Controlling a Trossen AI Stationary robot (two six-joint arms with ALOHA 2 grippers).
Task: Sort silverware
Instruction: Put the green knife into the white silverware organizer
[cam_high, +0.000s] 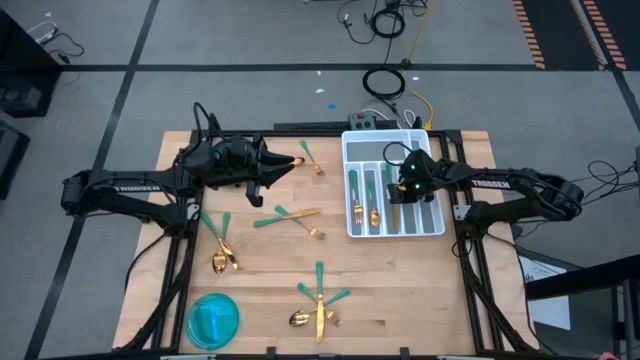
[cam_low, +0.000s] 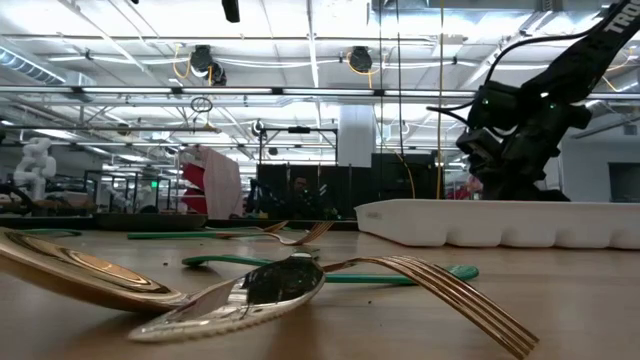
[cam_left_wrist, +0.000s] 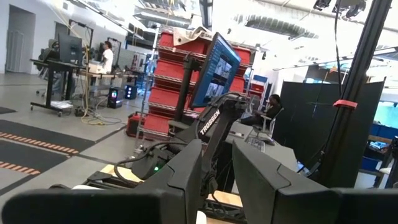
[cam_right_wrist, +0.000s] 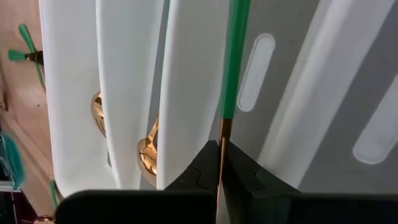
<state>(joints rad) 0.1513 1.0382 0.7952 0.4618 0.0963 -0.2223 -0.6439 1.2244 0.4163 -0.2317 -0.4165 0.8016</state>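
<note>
Held upright-to-slanted over the white tray (cam_high: 433, 232): one piece of silverware with a slim green handle (cam_right_wrist: 235, 62), its gold neck pinched between the shut fingers of the right gripper (cam_right_wrist: 221, 163). Head hidden below the fingers, so fork, spoon or knife cannot be told. Positioned above one of the tray's long compartments, toward its right half in the high view. Already lying in the tray's left compartments: a gold fork (cam_high: 357, 211) and a gold spoon (cam_high: 374, 215), green handles pointing to the far side.

Scattered on the wooden desk (cam_high: 400, 290), well apart from the tray: a crossed pair near the middle (cam_high: 290, 216), a fork at the far edge beside the left arm (cam_high: 309, 160), a spoon and a slimmer piece on the left side (cam_high: 221, 258), and a cluster of fork, spoon and knife near the front edge (cam_high: 319, 300). Same front cluster seen close up in the low view, a spoon bowl (cam_low: 270, 285) lying against fork tines (cam_low: 440, 285).

Raised over the far left of the desk, left gripper (cam_high: 262, 172) pointing level toward the right arm; fingers (cam_left_wrist: 186, 171) narrowly parted, nothing between them.

At the front left corner, a blue round plate (cam_high: 214, 318). Beyond the desk, a workshop with red shelving (cam_left_wrist: 171, 81) and people seated at workstations.
</note>
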